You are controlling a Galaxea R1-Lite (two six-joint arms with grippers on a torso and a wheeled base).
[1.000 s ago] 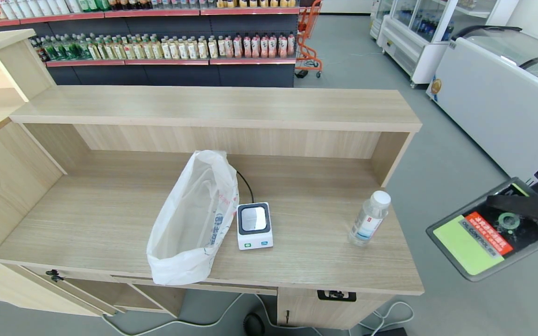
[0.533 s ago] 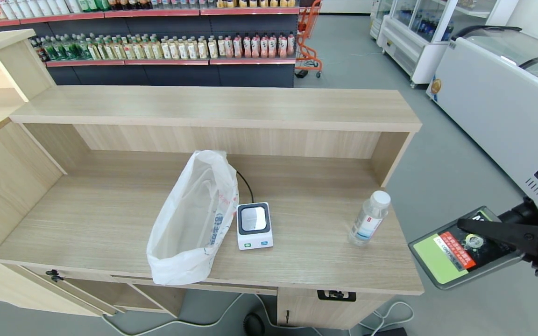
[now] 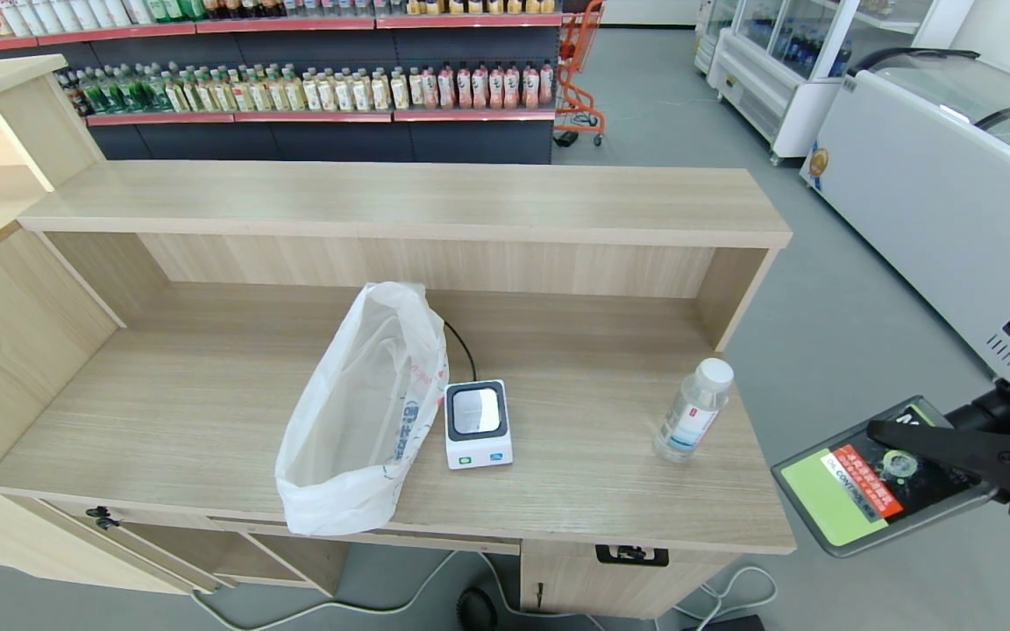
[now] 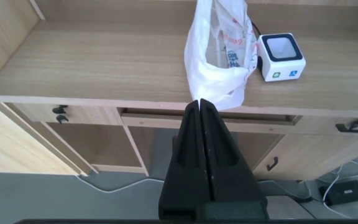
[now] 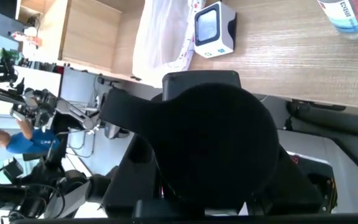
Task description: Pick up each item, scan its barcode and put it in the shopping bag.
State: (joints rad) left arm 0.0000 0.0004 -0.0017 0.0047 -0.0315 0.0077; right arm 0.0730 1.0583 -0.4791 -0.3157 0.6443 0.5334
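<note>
While the flat packet is up in the air, nothing has gone into the bag yet.

Roughly in line with the bag, the left gripper (image 4: 199, 111) is held well up in front of the counter (image 3: 163, 412). Its two fingers are pressed tight together and there is nothing between them.

Next comes the white shopping bag (image 3: 365, 412). It stands on the counter with its mouth wide open. It is thin and floppy, so it could fold in if bumped.

Just beside the bag, on its right, sits the little white scanner (image 3: 477, 422) with its dark window facing up.

Farther right, near the end of the counter, the clear bottle (image 3: 693, 409) with a white cap stands by itself. It looks light and round, so it may tip or roll. I would grab it around the middle, not too hard, because it may squash.

Last, past the right end of the counter and over the floor, the right gripper (image 3: 895, 438) pinches the flat packet (image 3: 847, 491). One dark finger (image 3: 952, 445) lies across its top. The packet looks stiff, light and shiny, so it may slip. It is held near one side, and I think a grip closer to the middle would be safer. I cannot see its barcode.
</note>
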